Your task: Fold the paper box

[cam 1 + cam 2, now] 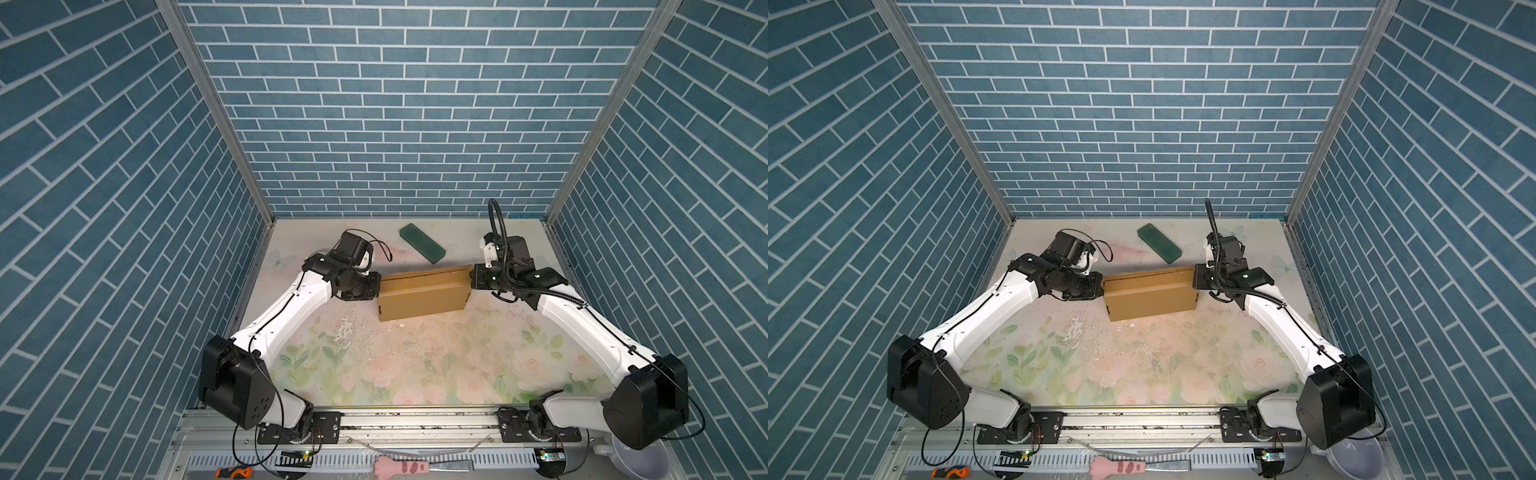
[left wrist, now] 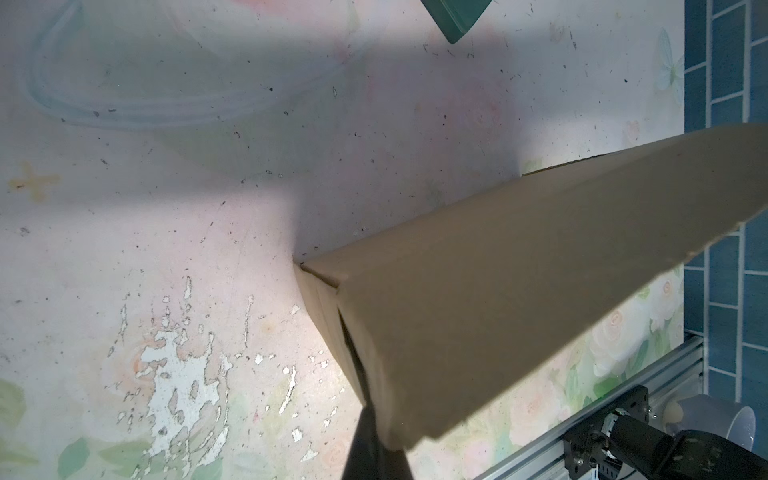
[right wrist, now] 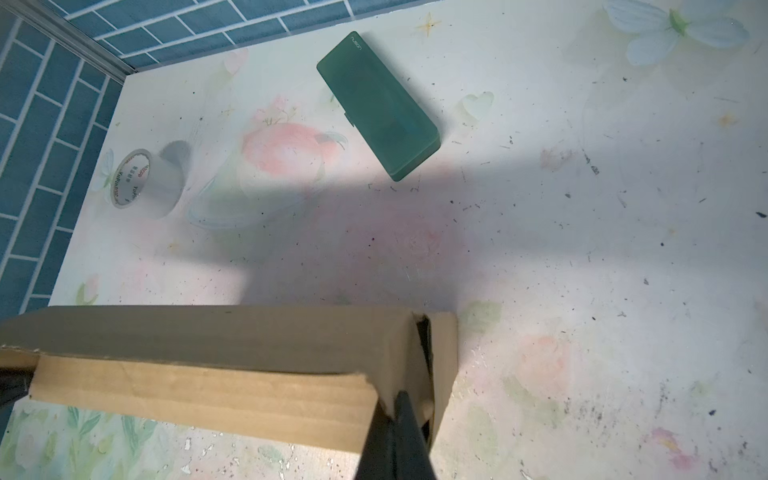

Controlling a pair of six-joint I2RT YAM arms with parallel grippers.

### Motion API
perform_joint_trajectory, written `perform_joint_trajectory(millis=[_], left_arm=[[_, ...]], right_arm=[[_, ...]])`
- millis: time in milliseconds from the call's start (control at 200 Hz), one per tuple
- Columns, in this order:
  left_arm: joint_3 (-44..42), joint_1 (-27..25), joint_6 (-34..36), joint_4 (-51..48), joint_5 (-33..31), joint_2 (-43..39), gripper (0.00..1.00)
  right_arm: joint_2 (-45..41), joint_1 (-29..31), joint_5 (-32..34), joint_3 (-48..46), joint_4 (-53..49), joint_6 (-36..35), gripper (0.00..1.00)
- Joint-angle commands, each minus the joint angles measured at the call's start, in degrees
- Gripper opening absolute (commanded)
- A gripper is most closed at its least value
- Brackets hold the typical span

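The paper box (image 1: 422, 297) (image 1: 1150, 297) is a folded, shallow brown cardboard mailer lying crosswise in the far middle of the table. Its long flap stands slightly raised along the far edge. My left gripper (image 1: 377, 286) (image 1: 1101, 286) is at its left end, and in the left wrist view the dark fingers (image 2: 365, 449) are shut on the end-wall corner of the box (image 2: 519, 291). My right gripper (image 1: 471, 278) (image 1: 1195, 277) is at the right end. There its fingers (image 3: 405, 432) are shut on the corner of the side wall (image 3: 208, 386).
A dark green flat block (image 1: 422, 243) (image 1: 1159, 243) (image 3: 378, 106) lies just behind the box. A tape roll (image 3: 137, 178) stands near the far left wall. Below the front rail lie a screwdriver (image 1: 235, 471), a pink tool (image 1: 401, 465) and a grey bowl (image 1: 640, 457).
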Motion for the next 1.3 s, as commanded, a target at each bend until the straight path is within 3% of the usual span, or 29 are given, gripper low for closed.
perform_joint_trajectory(millis=[0,450,675,915,1295], left_arm=[[-1.98,-0.19,0.22,-0.23,-1.65,1.25,0.0],[-2.99,-0.31,0.72,0.88,-1.82,2.45,0.0],[-2.76,-0.32,1.15,1.06,-1.61,3.02,0.0],[-2.55,-0.33,1.49,0.73,-1.58,3.15,0.0],[-1.1,-0.34,2.14,-0.31,-1.83,4.27,0.0]], right_arm=[[-0.25,0.36,-0.33,-2.54,-5.42,0.63,0.0],[-2.52,0.36,1.38,-11.71,4.54,-5.97,0.0],[-3.07,0.28,-1.59,-7.13,1.42,-6.49,0.0],[-2.53,0.21,-5.79,-0.34,-4.98,-9.44,0.3],[-2.48,0.1,-3.15,8.92,-15.69,-19.66,0.71]])
